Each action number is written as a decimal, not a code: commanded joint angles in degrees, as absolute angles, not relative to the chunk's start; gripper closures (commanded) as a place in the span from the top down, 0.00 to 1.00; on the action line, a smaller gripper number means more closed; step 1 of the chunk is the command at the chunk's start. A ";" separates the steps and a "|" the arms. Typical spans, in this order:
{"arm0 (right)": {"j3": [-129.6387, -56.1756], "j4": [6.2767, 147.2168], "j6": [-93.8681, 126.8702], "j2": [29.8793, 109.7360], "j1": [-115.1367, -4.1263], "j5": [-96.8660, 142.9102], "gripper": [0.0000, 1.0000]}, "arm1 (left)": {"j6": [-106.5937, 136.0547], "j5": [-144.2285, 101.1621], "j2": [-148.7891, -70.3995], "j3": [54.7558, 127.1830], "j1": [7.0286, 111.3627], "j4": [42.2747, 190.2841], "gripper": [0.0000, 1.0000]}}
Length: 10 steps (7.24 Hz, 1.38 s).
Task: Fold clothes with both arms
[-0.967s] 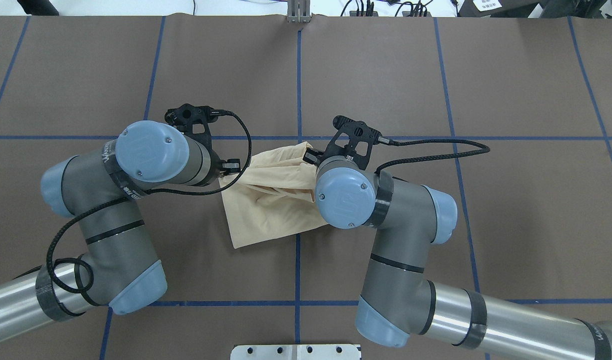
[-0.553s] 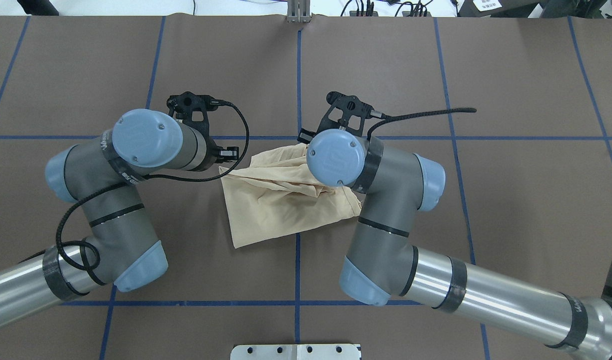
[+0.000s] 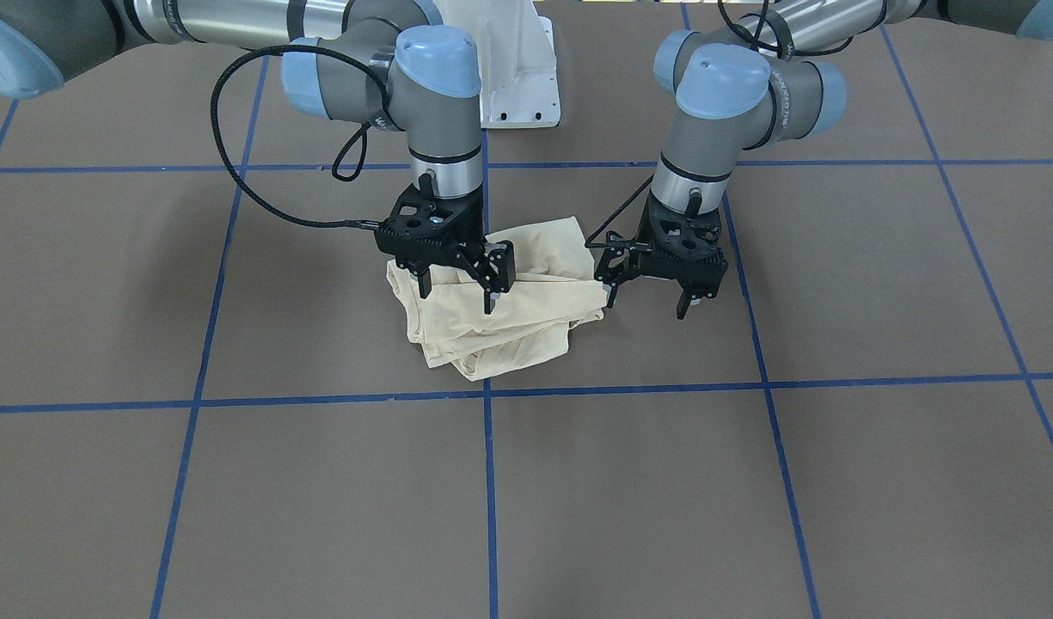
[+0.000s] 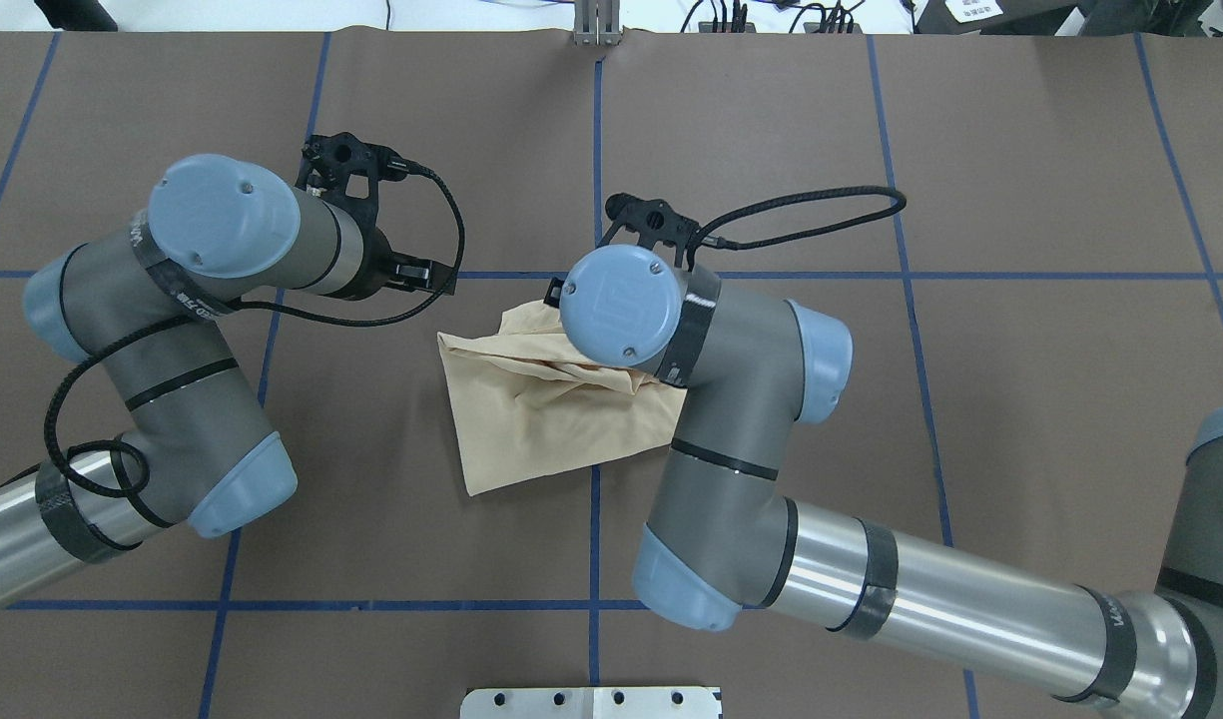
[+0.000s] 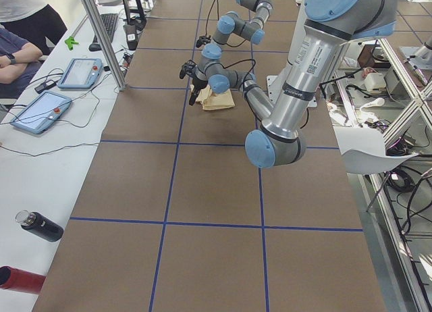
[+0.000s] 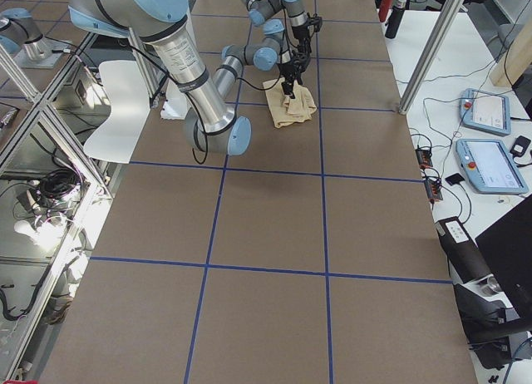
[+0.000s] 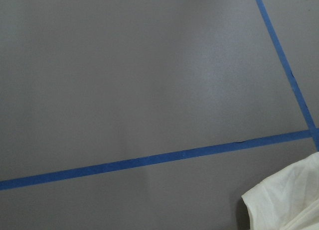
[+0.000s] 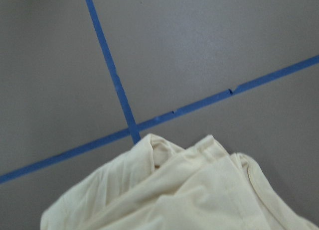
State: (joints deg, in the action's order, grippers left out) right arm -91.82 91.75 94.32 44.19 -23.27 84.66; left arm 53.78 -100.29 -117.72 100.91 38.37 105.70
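Shirt, one; left arm, right arm: two.

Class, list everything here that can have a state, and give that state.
shirt: folded into a rumpled bundle, lying on the table, ungripped
left gripper: open, empty, over bare table beside the shirt
right gripper: open, empty, above the shirt
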 commanded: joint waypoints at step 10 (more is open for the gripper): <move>-71.63 84.55 84.56 33.67 -30.05 79.45 0.96 | 53.61 -102.21 -116.02 105.56 38.94 105.47 1.00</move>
State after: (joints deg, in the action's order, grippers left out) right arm -73.81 85.69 85.96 36.07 -27.90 79.17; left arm 53.61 -101.94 -116.14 105.40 38.90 105.51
